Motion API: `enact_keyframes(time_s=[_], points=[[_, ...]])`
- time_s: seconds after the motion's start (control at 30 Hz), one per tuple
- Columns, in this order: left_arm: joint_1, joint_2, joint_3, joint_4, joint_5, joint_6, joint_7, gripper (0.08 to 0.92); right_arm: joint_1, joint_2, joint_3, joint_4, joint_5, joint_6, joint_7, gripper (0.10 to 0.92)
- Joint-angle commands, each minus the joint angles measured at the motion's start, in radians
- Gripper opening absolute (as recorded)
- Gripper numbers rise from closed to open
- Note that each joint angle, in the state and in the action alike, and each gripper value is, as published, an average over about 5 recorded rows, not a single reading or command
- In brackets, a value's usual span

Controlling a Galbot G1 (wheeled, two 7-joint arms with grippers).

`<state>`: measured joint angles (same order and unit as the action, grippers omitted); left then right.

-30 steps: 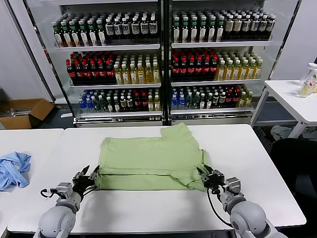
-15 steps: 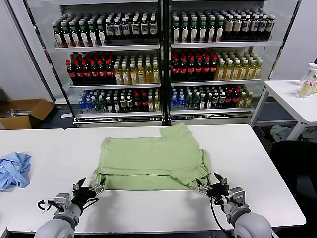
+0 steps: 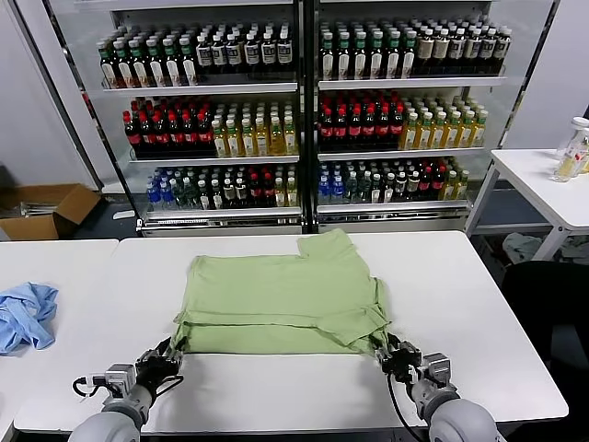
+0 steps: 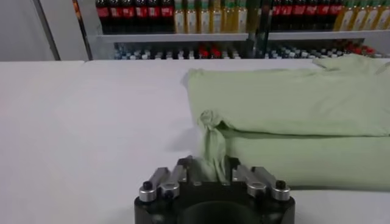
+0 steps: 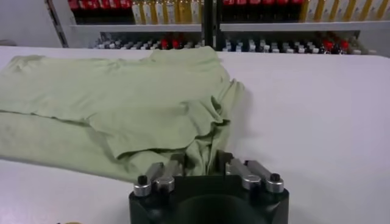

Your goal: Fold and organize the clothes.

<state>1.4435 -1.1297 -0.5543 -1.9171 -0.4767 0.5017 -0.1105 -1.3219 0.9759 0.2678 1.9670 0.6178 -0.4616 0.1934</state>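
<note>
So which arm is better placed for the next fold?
Neither alone: the left end effector and right end effector each pinch a near corner of the polo shirt, so probably both lift together.

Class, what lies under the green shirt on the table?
The shirt lies folded on the white table. Under its top layer another shirt layer shows along the near edge; anything beneath that is covered.

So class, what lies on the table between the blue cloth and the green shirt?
Nothing: in the head view, bare white table separates the blue cloth from the green shirt, crossed only by a seam between tabletops.
</note>
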Motion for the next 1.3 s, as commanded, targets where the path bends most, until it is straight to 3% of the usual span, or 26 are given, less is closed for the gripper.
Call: enact_keyframes(time_s=[0.03, 0.17, 0.33, 0.6, 0.87, 1.0, 1.13, 1.3], points=[[0.013, -0.003, 0.001, -0.003, 0.01, 0.023, -0.008, 0.212, -0.115, -0.044, 0.061, 0.127, 0.002, -0.001, -0.009, 0.181], [0.118, 0.026, -0.028, -0.124, 0.012, 0.02, -0.009, 0.113, -0.299, -0.104, 0.178, 0.291, 0.006, 0.001, -0.015, 0.134], [0.353, 0.069, -0.134, -0.318, 0.024, -0.004, -0.001, 0.084, -0.384, -0.1, 0.184, 0.333, -0.018, 0.016, -0.005, 0.134], [0.471, 0.077, -0.223, -0.334, 0.054, -0.002, 0.042, 0.089, -0.417, -0.078, 0.147, 0.321, -0.079, 0.017, 0.011, 0.155], [0.473, 0.055, -0.246, -0.379, 0.096, 0.015, 0.057, 0.286, -0.387, -0.106, 0.244, 0.425, -0.029, 0.01, 0.024, 0.373], [0.443, 0.064, -0.312, -0.466, 0.062, 0.029, 0.059, 0.399, -0.197, -0.104, 0.237, 0.373, 0.016, -0.018, 0.042, 0.486], [0.3, 0.106, -0.287, -0.45, 0.019, 0.007, 0.065, 0.503, 0.086, -0.066, 0.134, 0.227, 0.079, -0.089, 0.061, 0.598], [0.069, 0.143, -0.155, -0.249, -0.029, -0.032, 0.077, 0.65, 0.404, 0.014, -0.047, -0.012, 0.087, -0.116, 0.072, 0.745]])
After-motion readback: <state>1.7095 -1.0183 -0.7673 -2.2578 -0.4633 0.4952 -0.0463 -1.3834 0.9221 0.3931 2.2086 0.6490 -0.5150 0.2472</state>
